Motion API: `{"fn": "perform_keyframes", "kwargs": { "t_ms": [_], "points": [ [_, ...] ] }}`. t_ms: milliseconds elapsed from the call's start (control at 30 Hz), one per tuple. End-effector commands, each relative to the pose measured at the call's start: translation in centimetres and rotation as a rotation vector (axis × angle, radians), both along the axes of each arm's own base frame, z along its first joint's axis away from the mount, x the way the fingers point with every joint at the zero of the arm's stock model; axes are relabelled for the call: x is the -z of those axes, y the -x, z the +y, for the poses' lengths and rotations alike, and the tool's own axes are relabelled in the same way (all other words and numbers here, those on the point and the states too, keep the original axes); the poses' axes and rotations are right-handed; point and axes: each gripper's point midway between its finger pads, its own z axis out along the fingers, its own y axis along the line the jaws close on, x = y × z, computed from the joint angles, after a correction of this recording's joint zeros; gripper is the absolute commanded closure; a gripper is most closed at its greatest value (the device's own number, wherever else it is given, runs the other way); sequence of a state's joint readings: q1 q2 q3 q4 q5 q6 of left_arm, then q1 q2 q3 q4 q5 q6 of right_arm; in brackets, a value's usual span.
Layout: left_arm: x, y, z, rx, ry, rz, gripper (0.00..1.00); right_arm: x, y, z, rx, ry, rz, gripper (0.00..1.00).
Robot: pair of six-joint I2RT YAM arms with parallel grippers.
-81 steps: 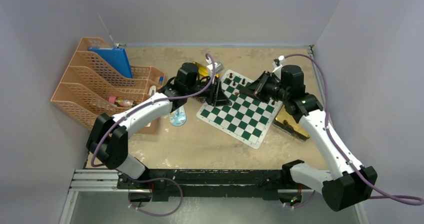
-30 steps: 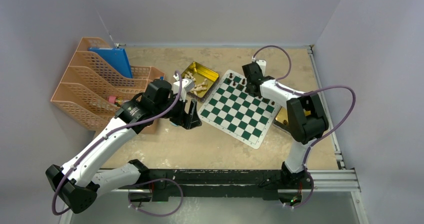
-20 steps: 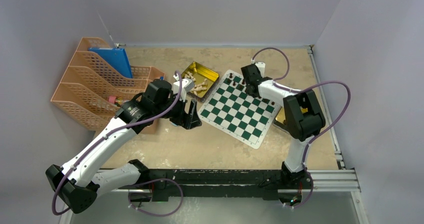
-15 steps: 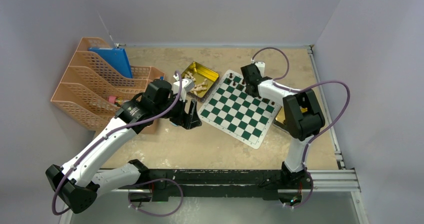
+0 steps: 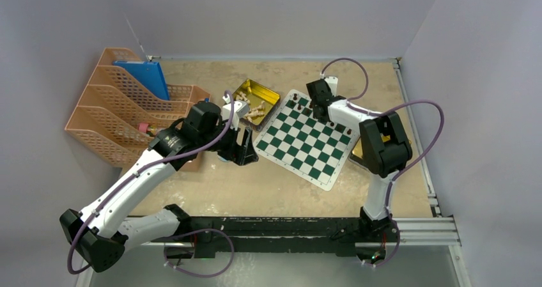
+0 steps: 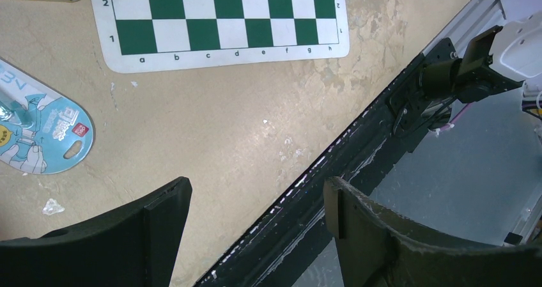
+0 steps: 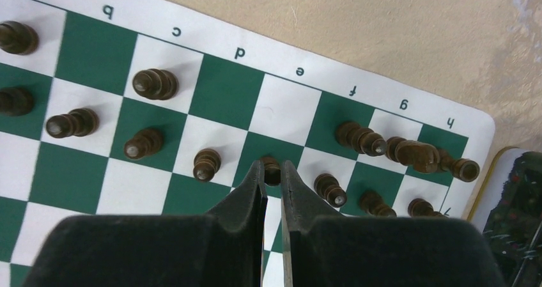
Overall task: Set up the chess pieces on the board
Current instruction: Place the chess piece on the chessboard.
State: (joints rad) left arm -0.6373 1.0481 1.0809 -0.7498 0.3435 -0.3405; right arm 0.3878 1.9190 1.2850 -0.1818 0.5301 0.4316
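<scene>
The board [image 5: 305,140] lies angled at mid table, green and white checks with a white border. Several dark brown chess pieces [image 7: 155,84] stand along its lettered far edge. My right gripper [image 7: 271,172] is down over that edge, shut on a dark brown piece [image 7: 272,169] that rests on a green square. In the top view the right gripper [image 5: 316,111] sits at the board's far edge. My left gripper [image 6: 255,194] is open with nothing in it, hovering over bare table left of the board [image 6: 224,18]. Pale pieces lie in a gold tin [image 5: 254,98].
An orange file rack [image 5: 128,108] with a blue folder stands at the left. A blue packet [image 6: 38,130] lies by the left gripper. A second gold tin [image 7: 518,204] sits off the board's right side. The black front rail [image 6: 358,146] marks the table's near edge.
The left arm has pulled back off the board toward the near left. The right gripper has reached to the far rows and drifted slightly left over the last second.
</scene>
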Motion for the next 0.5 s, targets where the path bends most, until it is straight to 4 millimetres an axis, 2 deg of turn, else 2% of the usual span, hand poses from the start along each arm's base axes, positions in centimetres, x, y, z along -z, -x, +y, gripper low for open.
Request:
{"fn": "perform_keyframes", "kwargs": {
  "t_ms": [0, 200, 467],
  "points": [
    [-1.3, -0.5, -0.4, -0.005, 0.033, -0.029, 0.24, -0.2, -0.3, -0.5, 0.042, 0.018, -0.018, 0.93],
    [-1.0, -0.6, -0.3, -0.006, 0.024, -0.028, 0.24, 0.4, 0.1, -0.8, 0.045, 0.034, -0.002, 0.90],
    [-1.0, -0.9, -0.5, -0.006, 0.019, -0.031, 0.24, -1.3, -0.8, -0.4, 0.039, 0.025, -0.021, 0.72]
  ]
}}
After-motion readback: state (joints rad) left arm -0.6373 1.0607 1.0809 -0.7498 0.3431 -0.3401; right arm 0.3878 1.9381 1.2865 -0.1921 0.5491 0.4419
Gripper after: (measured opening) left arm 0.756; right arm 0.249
